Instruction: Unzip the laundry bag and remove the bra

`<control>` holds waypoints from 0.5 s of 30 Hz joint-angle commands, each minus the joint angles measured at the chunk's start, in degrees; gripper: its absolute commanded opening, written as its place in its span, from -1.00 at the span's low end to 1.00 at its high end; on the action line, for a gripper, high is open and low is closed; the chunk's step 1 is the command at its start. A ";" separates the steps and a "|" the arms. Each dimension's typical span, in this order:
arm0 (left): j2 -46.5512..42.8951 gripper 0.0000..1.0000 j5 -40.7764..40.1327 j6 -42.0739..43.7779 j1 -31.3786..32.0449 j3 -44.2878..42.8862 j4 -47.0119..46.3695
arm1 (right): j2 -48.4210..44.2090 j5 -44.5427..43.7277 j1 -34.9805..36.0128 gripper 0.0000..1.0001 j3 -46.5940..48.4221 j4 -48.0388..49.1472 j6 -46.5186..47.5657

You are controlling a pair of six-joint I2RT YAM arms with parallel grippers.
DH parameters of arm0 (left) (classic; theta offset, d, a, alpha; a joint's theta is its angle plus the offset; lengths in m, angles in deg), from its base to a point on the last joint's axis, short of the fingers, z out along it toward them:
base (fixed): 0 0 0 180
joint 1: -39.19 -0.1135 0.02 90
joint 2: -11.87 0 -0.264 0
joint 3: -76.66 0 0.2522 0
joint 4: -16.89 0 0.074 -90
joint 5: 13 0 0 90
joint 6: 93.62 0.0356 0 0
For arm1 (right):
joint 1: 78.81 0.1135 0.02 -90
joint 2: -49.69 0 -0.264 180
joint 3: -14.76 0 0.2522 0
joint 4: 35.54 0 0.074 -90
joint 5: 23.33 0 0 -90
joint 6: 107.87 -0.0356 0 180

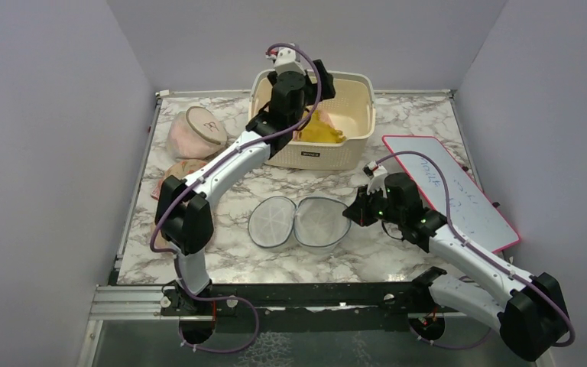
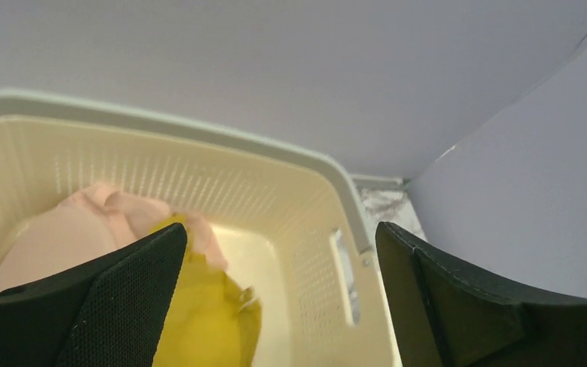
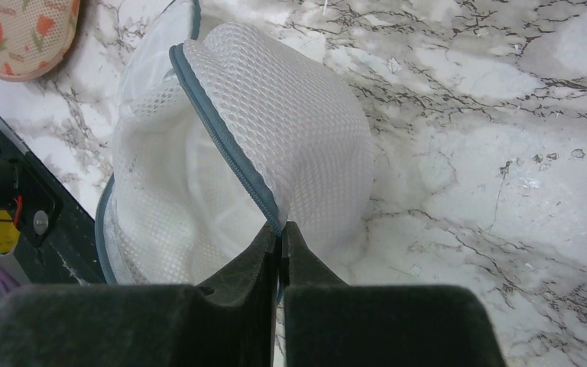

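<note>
Two arms are working over the marble bench (image 1: pixel 397 122), one gripper each. The white laundry bag (image 1: pixel 298 222) is lying open near the middle of the near edge, its two round mesh halves spread side by side and joined at a hinge. The right gripper (image 3: pixel 281 238) is pinching the bag's grey zip rim (image 3: pixel 225 145) with its fingers pressed narrow together on the right half's edge, which is lifting slightly off the marble. The left gripper (image 2: pixel 279 233) is hanging with its fingers spread wide and carrying nothing above the one cream basket (image 1: pixel 355 78), which is standing at the middle of the far edge. Inside the basket two garments are lying, one yellow (image 1: pixel 322 130) and one pale pink (image 2: pixel 84 225), and I cannot tell which is the bra. By the left edge one pinkish round bag (image 1: pixel 196 131) is sitting, and just nearer one flower-printed pad (image 3: pixel 23 30) is showing partly under the left arm. One pink-edged whiteboard (image 1: pixel 451 191) is slanting along the right edge, close behind the right arm. Bare marble is showing between bag and basket and toward the near-left corner
</note>
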 commanded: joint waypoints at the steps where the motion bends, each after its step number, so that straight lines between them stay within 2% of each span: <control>1: -6.60 0.79 10.92 -6.92 -2.66 10.41 4.58 | -0.87 1.52 0.24 -0.98 -0.12 1.07 0.76; 6: -20.77 0.80 12.24 -3.35 -2.84 30.51 4.19 | -0.48 2.10 0.24 -0.98 0.01 1.23 0.91; 11: -34.36 0.80 7.81 -0.01 -2.94 44.30 14.67 | -0.40 2.62 0.33 -0.98 0.02 1.42 1.08; 15: -43.57 0.88 8.03 -4.69 -2.93 53.41 20.26 | -0.43 2.58 0.28 -0.98 -0.03 1.43 1.04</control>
